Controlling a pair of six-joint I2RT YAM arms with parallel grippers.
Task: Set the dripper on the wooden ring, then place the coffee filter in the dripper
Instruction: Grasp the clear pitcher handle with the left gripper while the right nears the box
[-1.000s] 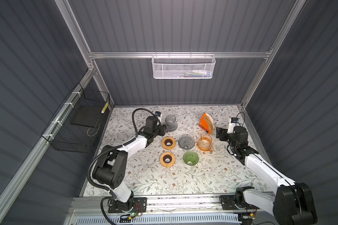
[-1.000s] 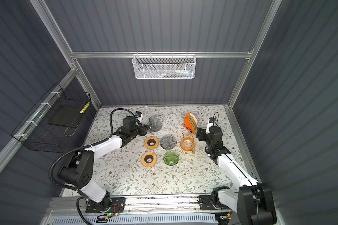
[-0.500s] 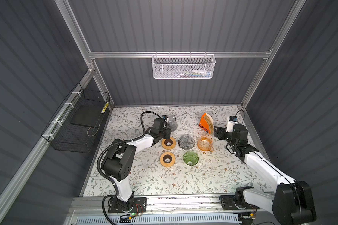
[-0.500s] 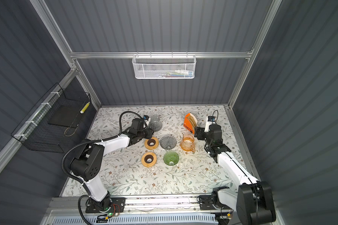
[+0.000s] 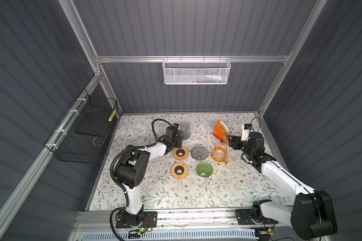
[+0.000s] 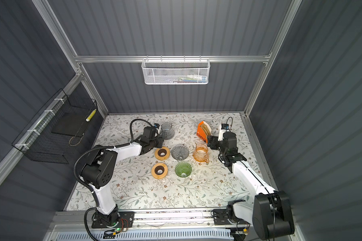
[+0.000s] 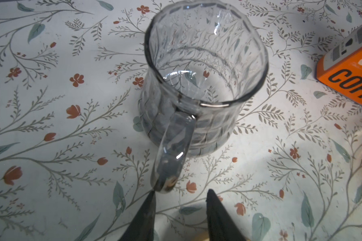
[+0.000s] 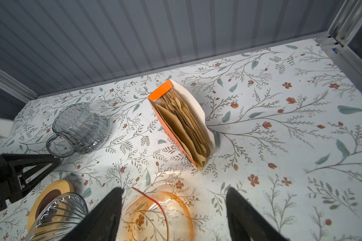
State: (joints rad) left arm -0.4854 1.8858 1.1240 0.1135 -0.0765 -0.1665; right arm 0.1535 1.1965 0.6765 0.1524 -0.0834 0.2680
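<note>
The orange coffee filter box (image 5: 219,134) (image 8: 182,125) stands open at the back right, brown paper filters upright inside. A grey glass dripper (image 5: 199,152) and a green dripper (image 5: 204,169) sit mid-table. My right gripper (image 5: 231,141) (image 8: 174,189) is open wide, just right of the box and above the orange glass server (image 8: 155,215), with nothing held. My left gripper (image 5: 177,141) (image 7: 181,194) is open and empty beside the handle of a grey glass pitcher (image 7: 199,83); the handle's end lies by one fingertip.
Two wooden rings (image 5: 180,153) (image 5: 179,170) lie left of the drippers. The orange server (image 5: 218,153) stands right of the grey dripper. A black wire basket (image 5: 86,133) hangs on the left wall and a white mesh basket (image 5: 195,71) on the back wall.
The left gripper has come down beside the grey pitcher, by the handle, and its jaws narrowed. The right gripper crept left toward the filter box.
</note>
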